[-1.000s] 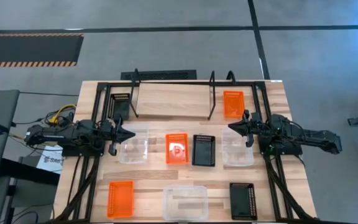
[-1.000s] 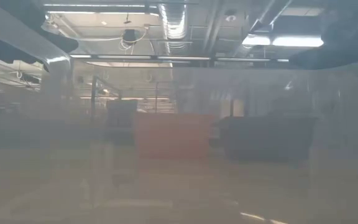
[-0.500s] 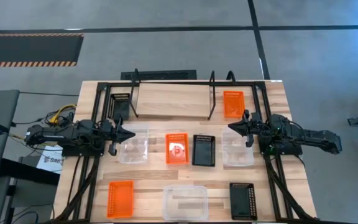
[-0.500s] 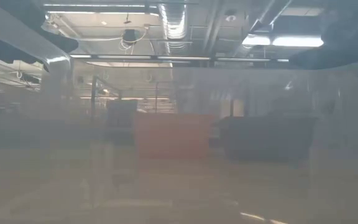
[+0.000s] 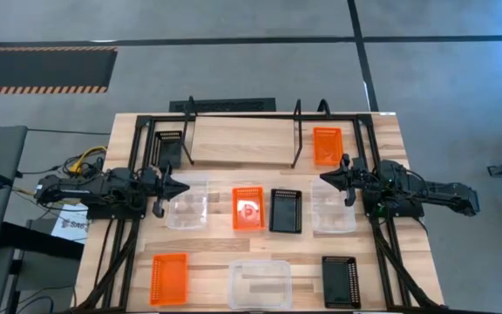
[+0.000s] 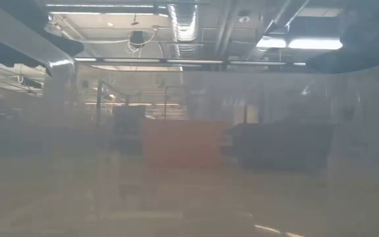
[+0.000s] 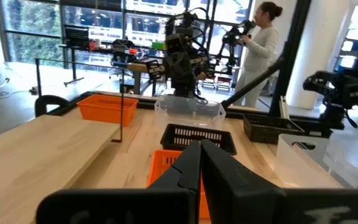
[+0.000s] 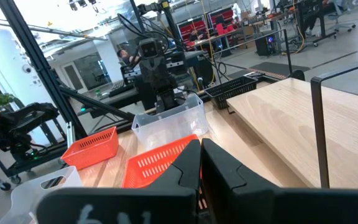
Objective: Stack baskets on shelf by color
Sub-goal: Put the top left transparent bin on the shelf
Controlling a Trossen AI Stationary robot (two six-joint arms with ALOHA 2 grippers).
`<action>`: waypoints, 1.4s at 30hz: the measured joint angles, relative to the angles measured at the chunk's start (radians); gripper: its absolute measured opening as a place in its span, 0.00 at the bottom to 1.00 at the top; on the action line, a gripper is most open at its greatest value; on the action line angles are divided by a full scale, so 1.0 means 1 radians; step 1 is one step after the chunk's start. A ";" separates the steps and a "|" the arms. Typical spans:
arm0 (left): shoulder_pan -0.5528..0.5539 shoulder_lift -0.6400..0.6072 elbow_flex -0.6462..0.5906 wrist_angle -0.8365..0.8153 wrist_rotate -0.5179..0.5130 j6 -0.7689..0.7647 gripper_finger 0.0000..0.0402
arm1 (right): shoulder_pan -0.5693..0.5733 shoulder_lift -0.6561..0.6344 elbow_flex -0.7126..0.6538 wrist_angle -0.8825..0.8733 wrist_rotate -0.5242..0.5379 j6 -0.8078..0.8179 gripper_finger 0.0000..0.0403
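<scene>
Left claw [image 5: 179,187] pressed together, just beside the left clear basket [image 5: 186,204] in the table's [image 5: 216,249] middle row. Then orange basket [image 5: 248,208], black basket [image 5: 285,210], right clear basket [image 5: 332,208]. Right claw [image 5: 329,179] fingers together, empty, beside that last basket. Shelf [image 5: 242,139] holds no basket.

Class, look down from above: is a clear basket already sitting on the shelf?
No: the shelf carries no basket at all.

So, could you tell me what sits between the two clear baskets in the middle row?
In the high view, an orange basket and a black basket lie side by side between the left clear basket and the right one.
</scene>
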 joint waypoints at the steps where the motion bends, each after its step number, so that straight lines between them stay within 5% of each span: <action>1: 0.000 0.000 0.000 0.001 -0.001 -0.013 0.00 | 0.000 0.000 0.000 0.000 0.000 0.000 0.08; 8: 0.000 0.000 0.000 0.013 -0.060 -0.161 0.00 | 0.000 0.000 0.000 0.000 0.000 0.000 0.08; 19: 0.000 0.000 0.000 0.054 -0.144 -0.795 0.00 | -0.001 0.000 0.000 0.000 0.000 0.000 0.08; 28: 0.000 0.001 0.013 0.033 -0.173 -0.708 0.00 | -0.001 0.000 0.000 0.042 0.010 0.004 0.08; 32: -0.003 0.002 0.086 0.012 -0.174 -0.623 0.00 | -0.002 0.000 0.000 0.099 0.079 0.140 0.08; 37: -0.003 0.074 0.257 -0.259 -0.209 -0.583 0.00 | -0.002 0.000 0.000 0.145 0.081 0.261 0.08; 42: -0.003 0.275 0.447 -0.613 -0.240 -0.713 0.00 | -0.002 0.000 0.000 0.177 0.083 0.265 0.08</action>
